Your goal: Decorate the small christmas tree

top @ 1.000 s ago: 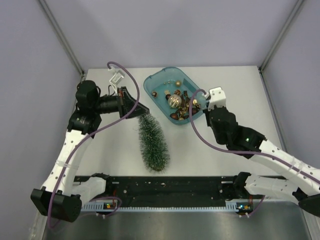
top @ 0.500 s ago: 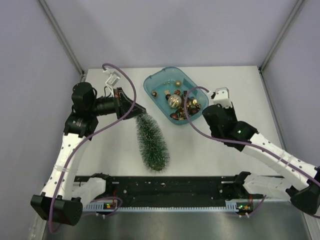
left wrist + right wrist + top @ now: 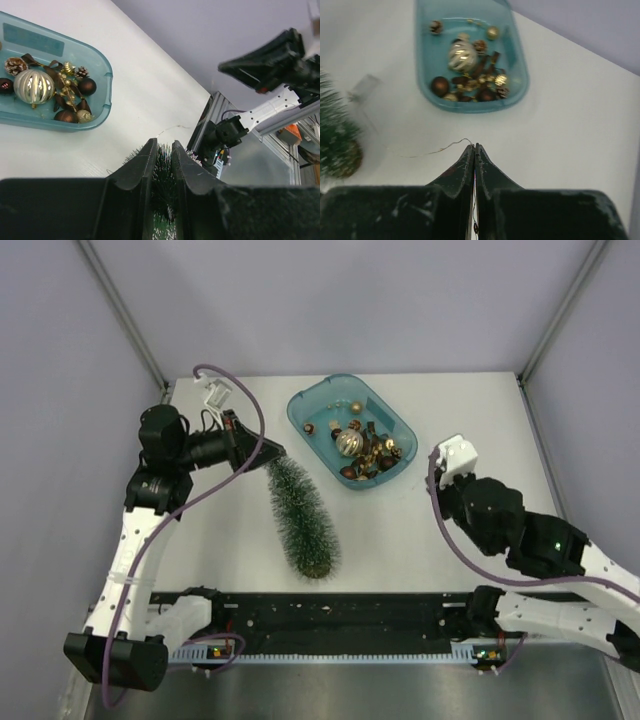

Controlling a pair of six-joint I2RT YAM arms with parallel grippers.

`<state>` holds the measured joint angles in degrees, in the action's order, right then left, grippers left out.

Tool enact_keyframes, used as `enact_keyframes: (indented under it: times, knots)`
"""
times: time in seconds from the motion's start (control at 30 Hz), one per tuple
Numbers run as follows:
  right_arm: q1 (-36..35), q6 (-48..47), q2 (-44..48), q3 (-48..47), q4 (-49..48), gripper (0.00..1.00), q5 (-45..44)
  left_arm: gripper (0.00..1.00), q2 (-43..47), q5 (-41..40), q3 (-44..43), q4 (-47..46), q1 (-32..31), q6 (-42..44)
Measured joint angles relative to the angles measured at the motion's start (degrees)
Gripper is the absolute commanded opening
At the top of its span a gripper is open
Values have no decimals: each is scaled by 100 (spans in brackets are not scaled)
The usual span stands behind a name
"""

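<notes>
The small christmas tree (image 3: 302,520) hangs slanted above the white table, its wooden base (image 3: 316,567) toward the near edge. My left gripper (image 3: 268,455) is shut on its tip; in the left wrist view dark bristles (image 3: 164,172) fill the narrow gap between the fingers (image 3: 145,160). My right gripper (image 3: 474,146) is shut on a thin gold thread (image 3: 435,149) that trails off to the left above the table, to the near right of the teal tray (image 3: 522,75). The tree's lower part (image 3: 335,135) shows at the left edge of the right wrist view.
The teal tray (image 3: 300,405) at the back centre holds several small gold and brown ornaments and a silver-gold ball (image 3: 348,443). A blurred pale shape (image 3: 365,90) hangs above the tree; I cannot tell what it is. A black rail (image 3: 330,615) runs along the near edge.
My right arm has drawn back from the tray toward the near right, still shut. My left gripper has shifted slightly left with the tree tip, and the tree has swung with it.
</notes>
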<state>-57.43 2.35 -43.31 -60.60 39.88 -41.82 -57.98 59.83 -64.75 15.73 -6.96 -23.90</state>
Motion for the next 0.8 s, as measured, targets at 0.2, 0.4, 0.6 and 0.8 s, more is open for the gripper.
enact_keyframes:
  times: [0.2, 0.4, 0.6, 0.8]
  knots:
    - [-1897, -111, -562, -546, -7, 0, 833, 12, -9, -317, -79, 37, 46, 0]
    - [-3329, -450, -2050, -1506, -170, 0, 1154, 12, -44, -433, -157, 50, 52, 0]
    - [-3364, -590, -2573, -1880, -339, 0, 1985, 15, -42, -505, -157, 28, 57, -48]
    - [-3292, -1231, -3453, -2334, -1082, 0, 2225, 90, -35, -529, -144, -101, 57, -221]
